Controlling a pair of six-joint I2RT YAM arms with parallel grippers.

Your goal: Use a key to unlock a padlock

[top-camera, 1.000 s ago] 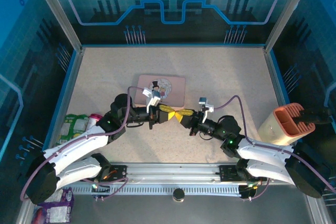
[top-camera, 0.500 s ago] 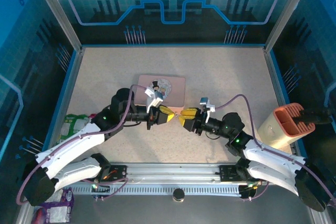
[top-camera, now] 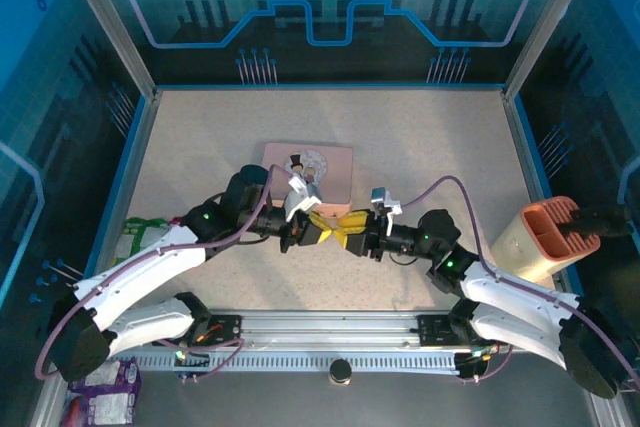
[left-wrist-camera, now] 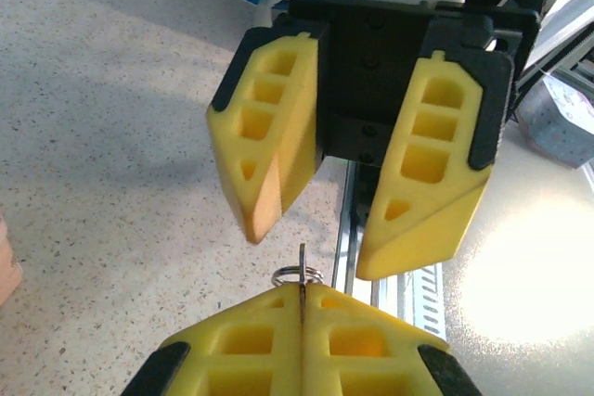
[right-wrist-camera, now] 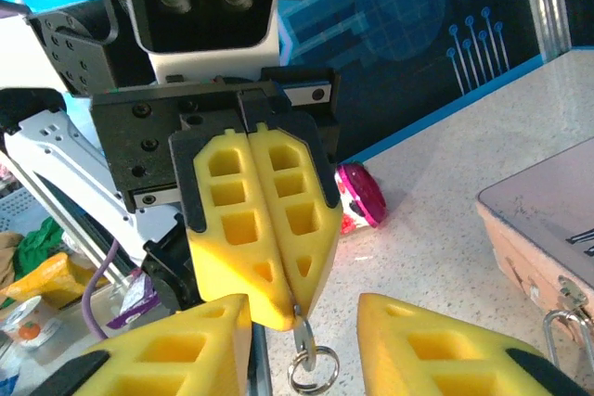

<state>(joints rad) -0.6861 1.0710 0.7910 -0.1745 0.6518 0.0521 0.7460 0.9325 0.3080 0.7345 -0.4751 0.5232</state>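
My left gripper (top-camera: 318, 230) is shut on the key (left-wrist-camera: 302, 277), a thin dark-silver blade with a small split ring. The key's bow and ring (right-wrist-camera: 311, 370) stick out past the left gripper's closed tips (right-wrist-camera: 295, 308). My right gripper (top-camera: 345, 232) faces it tip to tip and is open. Its two yellow fingers (left-wrist-camera: 260, 215) stand either side of the key without touching it. The padlock (right-wrist-camera: 563, 314) shows as a thin silver shackle beside the pink tin (right-wrist-camera: 543, 220), cut off by the frame edge.
The pink tin (top-camera: 330, 172) lies just behind both grippers. A peach holder with a dark tool (top-camera: 545, 237) stands at the right edge. Snack packets (top-camera: 145, 237) and a pink-lidded item (right-wrist-camera: 362, 194) lie at the left. A metal rail (top-camera: 330, 332) runs along the near edge.
The right gripper has opened from shut. The two grippers drew apart half a second ago and now stand tip to tip again, a little nearer the front edge. The left gripper has stayed shut.
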